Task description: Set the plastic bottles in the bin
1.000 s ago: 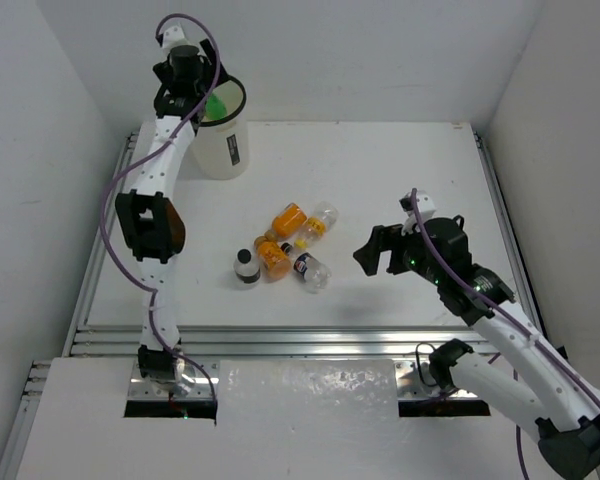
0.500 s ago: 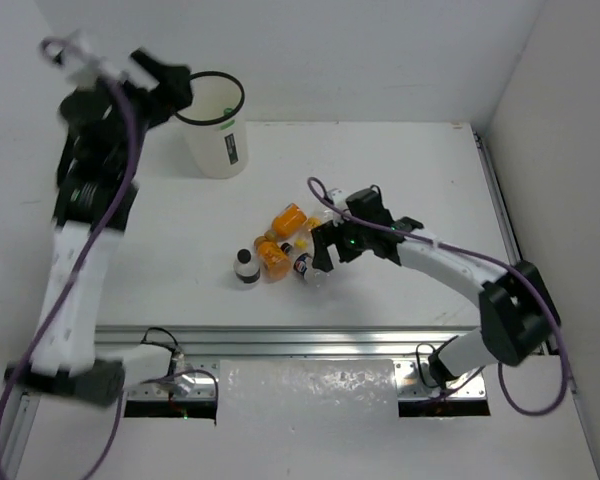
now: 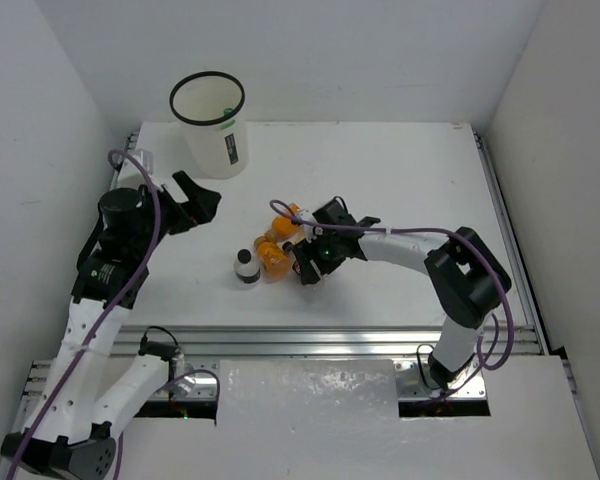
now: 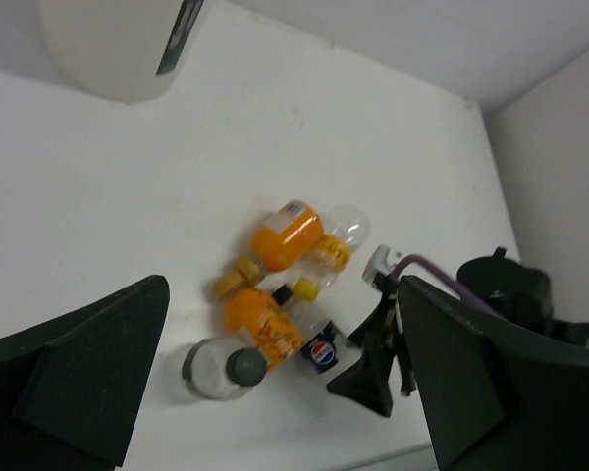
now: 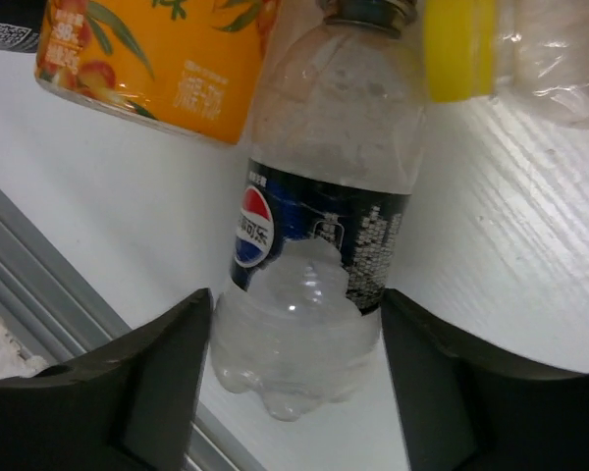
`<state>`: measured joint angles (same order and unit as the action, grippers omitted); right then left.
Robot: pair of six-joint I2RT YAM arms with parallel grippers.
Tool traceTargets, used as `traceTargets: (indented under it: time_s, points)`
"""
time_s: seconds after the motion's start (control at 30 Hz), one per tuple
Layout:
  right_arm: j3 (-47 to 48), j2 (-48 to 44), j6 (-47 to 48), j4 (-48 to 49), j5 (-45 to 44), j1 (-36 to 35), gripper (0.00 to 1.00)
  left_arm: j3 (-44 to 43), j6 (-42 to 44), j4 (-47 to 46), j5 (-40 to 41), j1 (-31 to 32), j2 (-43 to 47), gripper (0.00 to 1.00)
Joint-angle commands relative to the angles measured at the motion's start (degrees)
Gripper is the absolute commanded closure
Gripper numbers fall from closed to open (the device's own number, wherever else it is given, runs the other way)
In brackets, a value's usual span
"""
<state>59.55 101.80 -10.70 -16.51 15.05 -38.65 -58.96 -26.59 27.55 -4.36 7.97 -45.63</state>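
Your right claw (image 3: 311,266) has reached in from 3 o'clock to the heap of plastic bottles, which lies just left of the middle of the table (image 3: 410,170). It has gone for the clear Pepsi bottle (image 5: 314,245). That looks a sensible pick, since this bottle lies on its side at the heap's 5 o'clock edge with bare table on both flanks. The fingers (image 5: 157,373) can straddle it there without shoving its neighbours. They stand one on each side of the bottle's lower end, below the label and right against the plastic. Whether they already pinch it or only bracket it, you cannot tell from the wrist view, and the bottle lies flat on the table. An orange bottle (image 5: 157,59) lies close beside its shoulder, and a yellow cap (image 5: 458,49) sits near its neck, so a lift straight up would disturb them least. A short bottle (image 3: 245,267) stands upright at the heap's 8 o'clock side. Your left claw (image 3: 195,207) hangs with its jaws wide apart and nothing in them, at about 9 o'clock of the heap. It is swinging back from the bin toward the heap. The bin (image 3: 205,155) stands well apart, at 11 o'clock from the heap.
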Motion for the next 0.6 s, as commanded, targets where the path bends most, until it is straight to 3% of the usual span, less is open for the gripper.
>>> traceTargets:
  time_s: [0.0,0.07,0.1,0.2,0.33,0.37,0.47,0.57]
  points:
    - [-1.4,-1.1,-0.5,2.5,-0.6,-0.5,0.35,1.9,3.5,0.3,-3.8,0.4,4.7,0.0]
    - [-2.4,-2.8,-1.0,2.8,-1.1,-0.5,0.56,3.7,3.5,-0.4,-5.7,0.4,5.2,0.0]
    - [-3.1,-4.0,-1.6,2.9,-1.3,-0.6,0.59,5.1,3.6,-1.1,-7.0,0.4,5.2,0.0]
    - [-5.8,-11.7,-3.5,2.7,-4.2,-1.0,0.64,5.8,4.0,-3.0,-12.4,0.4,4.8,0.0]
    - [-8.1,-26.1,-7.6,-0.1,-9.6,-1.1,0.68,6.1,2.0,-11.3,-28.4,0.4,2.2,0.0]
    - [-8.1,-26.1,-7.6,-0.1,-9.6,-1.0,0.68,6.1,1.0,-11.3,-28.4,0.5,2.2,0.0]
    - [-11.6,-36.6,-9.7,5.2,-6.5,-1.0,0.69,8.4,-4.2,-22.6,-35.7,2.7,-0.7,0.0]
    - [-15.8,-45.7,-11.5,13.5,-1.9,-0.9,0.69,8.4,-6.4,-27.6,-35.7,9.4,-3.5,0.0]
